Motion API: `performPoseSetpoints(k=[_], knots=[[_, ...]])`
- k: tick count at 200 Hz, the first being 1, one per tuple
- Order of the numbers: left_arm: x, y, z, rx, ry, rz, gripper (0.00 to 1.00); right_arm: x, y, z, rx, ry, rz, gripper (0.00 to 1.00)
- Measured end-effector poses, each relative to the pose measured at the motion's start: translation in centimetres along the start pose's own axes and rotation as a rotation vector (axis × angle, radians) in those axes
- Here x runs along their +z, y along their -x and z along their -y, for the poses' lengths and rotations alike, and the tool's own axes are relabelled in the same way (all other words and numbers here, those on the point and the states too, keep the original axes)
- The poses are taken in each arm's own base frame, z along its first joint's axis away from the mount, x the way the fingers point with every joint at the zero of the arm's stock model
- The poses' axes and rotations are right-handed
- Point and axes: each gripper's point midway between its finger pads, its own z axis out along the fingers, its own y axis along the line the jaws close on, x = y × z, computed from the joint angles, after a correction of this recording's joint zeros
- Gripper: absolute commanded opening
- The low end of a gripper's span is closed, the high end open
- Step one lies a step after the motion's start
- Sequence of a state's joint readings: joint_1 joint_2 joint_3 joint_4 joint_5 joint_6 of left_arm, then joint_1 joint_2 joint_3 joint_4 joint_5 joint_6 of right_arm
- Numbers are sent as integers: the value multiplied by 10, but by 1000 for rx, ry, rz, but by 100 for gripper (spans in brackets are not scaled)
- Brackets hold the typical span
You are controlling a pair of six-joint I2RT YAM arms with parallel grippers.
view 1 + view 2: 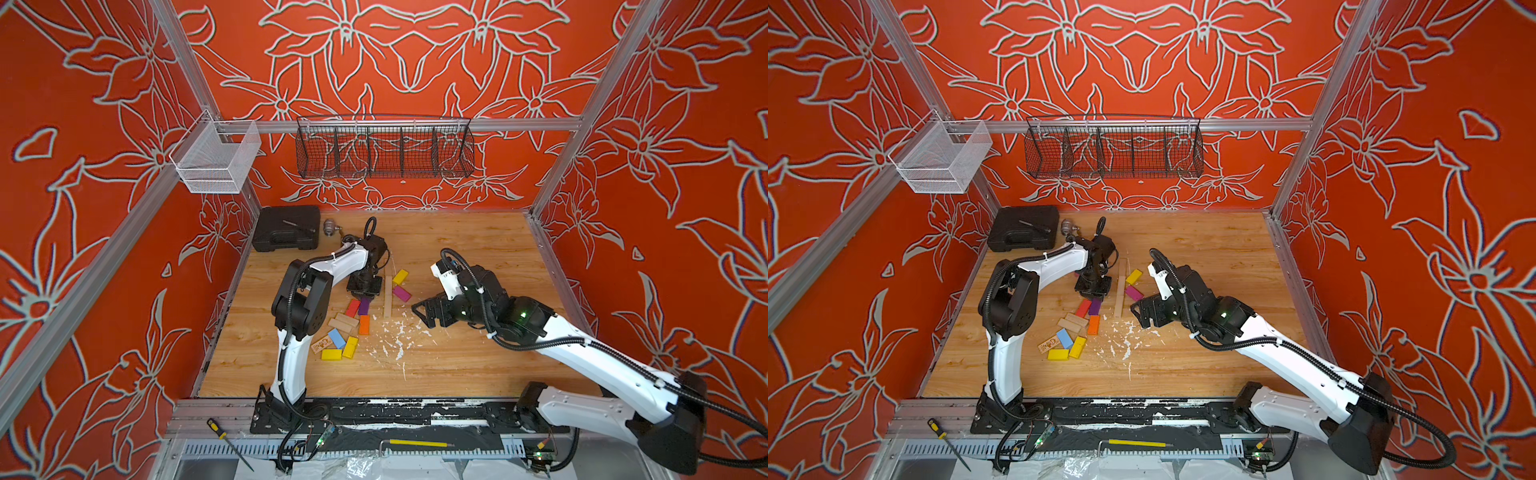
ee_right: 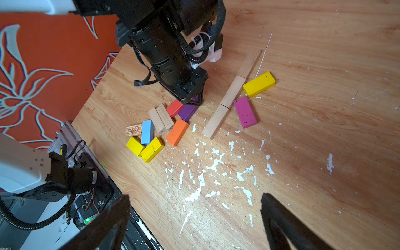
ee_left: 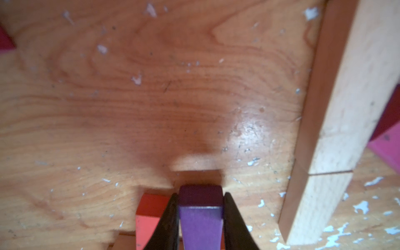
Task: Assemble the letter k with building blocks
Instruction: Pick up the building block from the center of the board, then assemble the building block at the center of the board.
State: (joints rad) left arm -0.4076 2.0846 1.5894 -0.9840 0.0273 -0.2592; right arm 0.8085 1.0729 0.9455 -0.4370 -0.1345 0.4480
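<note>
In both top views the row of planks runs up the frame's centre; upper angled block and lower angled block sit just right of it, the block cluster spreads lower left of it, tool case behind at upper left, screwdriver at bottom left.

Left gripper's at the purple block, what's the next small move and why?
Probably a short straight lift: the left gripper is shut on the purple block, and the red block lies right beside it, so a sideways pull could drag it.
</note>
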Motion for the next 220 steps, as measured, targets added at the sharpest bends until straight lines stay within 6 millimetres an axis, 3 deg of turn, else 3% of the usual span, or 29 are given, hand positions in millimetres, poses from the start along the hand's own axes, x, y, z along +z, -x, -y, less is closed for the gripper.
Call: performPoseSetpoints(k=[67, 143, 175, 220], knots=[[-21, 25, -22, -64, -7, 57, 24, -1, 1, 0, 1, 1, 3, 96], [-36, 45, -76, -155, 23, 96, 25, -1, 1, 0, 1, 1, 3, 96], [-33, 45, -84, -169, 26, 88, 25, -1, 0, 0, 1, 1, 2, 96], [-14, 44, -86, -172, 30, 44, 25, -1, 0, 0, 1, 1, 2, 96]])
